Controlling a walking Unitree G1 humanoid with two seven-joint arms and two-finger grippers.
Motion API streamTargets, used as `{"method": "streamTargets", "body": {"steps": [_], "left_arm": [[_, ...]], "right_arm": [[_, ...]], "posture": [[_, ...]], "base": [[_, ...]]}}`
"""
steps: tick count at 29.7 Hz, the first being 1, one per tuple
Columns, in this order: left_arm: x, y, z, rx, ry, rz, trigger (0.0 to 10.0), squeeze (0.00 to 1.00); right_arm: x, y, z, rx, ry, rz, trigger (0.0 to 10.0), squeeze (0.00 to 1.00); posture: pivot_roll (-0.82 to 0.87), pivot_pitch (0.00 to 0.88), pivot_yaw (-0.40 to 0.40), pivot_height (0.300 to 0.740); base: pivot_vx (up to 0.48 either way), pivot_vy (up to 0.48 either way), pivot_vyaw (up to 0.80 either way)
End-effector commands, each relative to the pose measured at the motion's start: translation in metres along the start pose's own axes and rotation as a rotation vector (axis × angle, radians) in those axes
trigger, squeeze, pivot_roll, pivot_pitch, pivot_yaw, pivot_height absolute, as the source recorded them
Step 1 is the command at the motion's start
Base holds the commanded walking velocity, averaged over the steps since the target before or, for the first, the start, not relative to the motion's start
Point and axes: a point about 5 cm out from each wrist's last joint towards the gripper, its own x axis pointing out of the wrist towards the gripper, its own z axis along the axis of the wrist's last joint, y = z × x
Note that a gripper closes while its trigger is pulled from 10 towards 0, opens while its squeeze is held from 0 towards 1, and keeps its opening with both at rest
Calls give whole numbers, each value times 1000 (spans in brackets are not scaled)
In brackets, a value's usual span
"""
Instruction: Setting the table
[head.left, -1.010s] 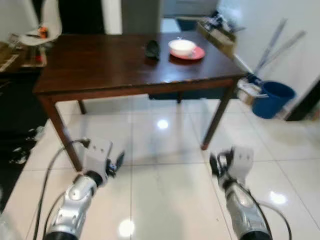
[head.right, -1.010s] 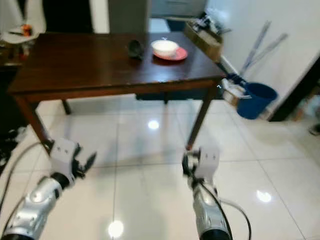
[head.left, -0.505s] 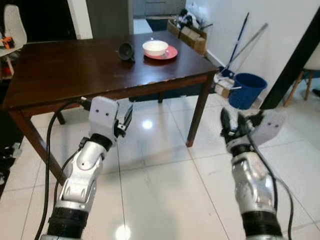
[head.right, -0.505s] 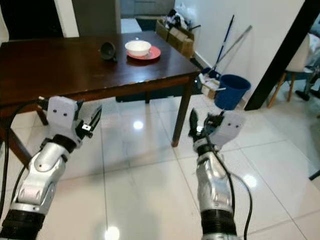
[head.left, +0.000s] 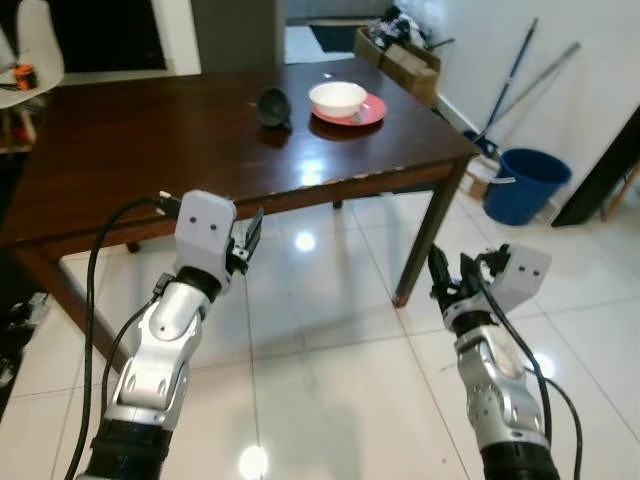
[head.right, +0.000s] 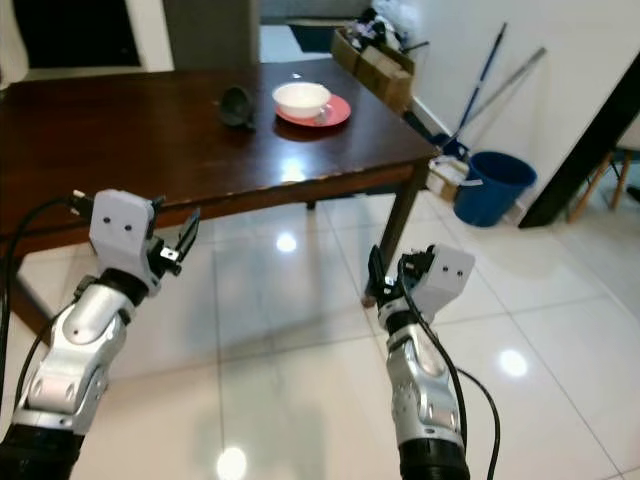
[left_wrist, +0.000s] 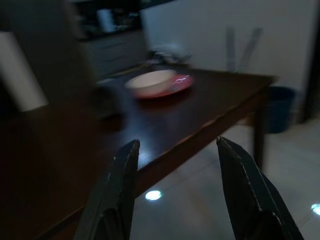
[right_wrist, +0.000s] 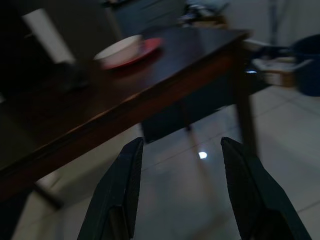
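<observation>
Table (head.left: 150, 140) ahead; left claw (head.left: 248, 237), right claw (head.left: 452, 280) raised, spread

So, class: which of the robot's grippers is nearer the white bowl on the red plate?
Left. The left gripper hovers at the table's near edge; the right gripper hangs lower, over the floor, beyond the corner, farther from the white bowl.

Readable text: none in any view.
Bowl (head.left: 338, 97) and red plate (head.left: 372, 112), far right corner of the table (head.left: 150, 140): plain, no marks.
Dark cup (head.left: 272, 105) beside them: no label.
Boxes (head.left: 405, 62) past the table's right edge: any print too small and blurred to read.
Blue bucket (head.left: 527, 185): unmarked.
</observation>
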Motion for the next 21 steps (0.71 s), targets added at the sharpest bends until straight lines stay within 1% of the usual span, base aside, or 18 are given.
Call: {"method": "streamTargets", "body": {"steps": [1,5,7,8,13,14,16,17,18,19,20,21], "left_arm": [[1,-6,0,4,7,-25,10000,0],[0,-6,0,4,11,-26,10000,0],[0,-6,-1,5,14,-26,10000,0],[-1,-5,-1,5,17,-25,10000,0],[-1,-4,-2,5,20,-20,10000,0],[-1,-4,-2,4,24,-15,10000,0],[-1,-3,-3,3,26,-13,10000,0],[-2,-2,-3,1,30,-5,10000,0],[-2,-2,-3,1,30,-5,10000,0],[-2,-1,-3,1,31,-3,10000,0],[-2,1,-3,3,32,0,10000,0],[-2,1,-3,3,32,0,10000,0]], "right_arm": [[-2,-6,2,-8,1,-23,10000,0],[-2,-6,2,-14,1,-23,10000,0],[-2,-5,2,-33,6,-13,10000,0],[-1,-2,2,-62,13,11,10000,0],[0,5,2,-75,25,56,10000,0],[0,9,2,-81,31,86,10000,0],[1,11,3,-81,30,101,10000,0],[1,18,2,-81,40,144,10000,0],[1,18,2,-81,40,144,10000,0],[0,23,2,-82,43,178,10000,0],[-2,32,1,-77,51,244,10000,0],[-2,32,1,-77,51,244,10000,0]], "posture": [[3,37,55,740],[3,37,56,740],[3,35,56,740],[3,35,56,740],[5,33,54,740],[5,32,54,740],[5,32,54,740],[7,32,53,740],[7,32,53,740],[9,31,52,740],[10,30,51,740],[10,30,51,740]], "base": [[480,0,-769],[480,0,-628],[480,0,0],[480,0,0],[480,0,0],[480,0,800],[480,0,800],[480,0,800],[480,0,800],[480,0,800],[480,0,800],[480,0,800]]}}
